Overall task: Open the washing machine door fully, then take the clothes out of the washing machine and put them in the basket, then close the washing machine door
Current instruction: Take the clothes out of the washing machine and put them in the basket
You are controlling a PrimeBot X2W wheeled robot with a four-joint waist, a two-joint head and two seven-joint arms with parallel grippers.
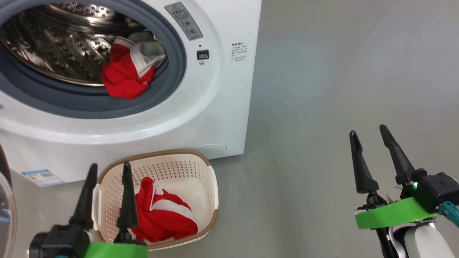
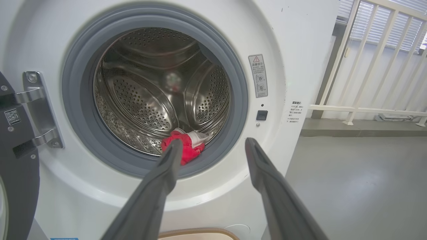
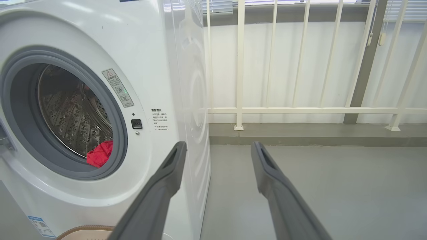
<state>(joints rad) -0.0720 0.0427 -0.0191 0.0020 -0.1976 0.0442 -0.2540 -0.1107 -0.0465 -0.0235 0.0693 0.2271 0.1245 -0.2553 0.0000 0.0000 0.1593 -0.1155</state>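
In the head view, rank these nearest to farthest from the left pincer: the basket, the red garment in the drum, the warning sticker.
From the left pincer:
1. basket, right at it, on the floor.
2. red garment in the drum, higher, at the lip.
3. warning sticker, topmost, right of the opening.

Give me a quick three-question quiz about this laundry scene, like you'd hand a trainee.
1. True or false: the basket already has a red garment in it.
2. Where is the second red garment? A) on the floor B) inside the washing machine, at the drum's front edge C) draped over the white railing
3. Are the left gripper and the right gripper open or shut, and do they hold anything?

Key: 1 true. 2 B. 3 both open, holding nothing.
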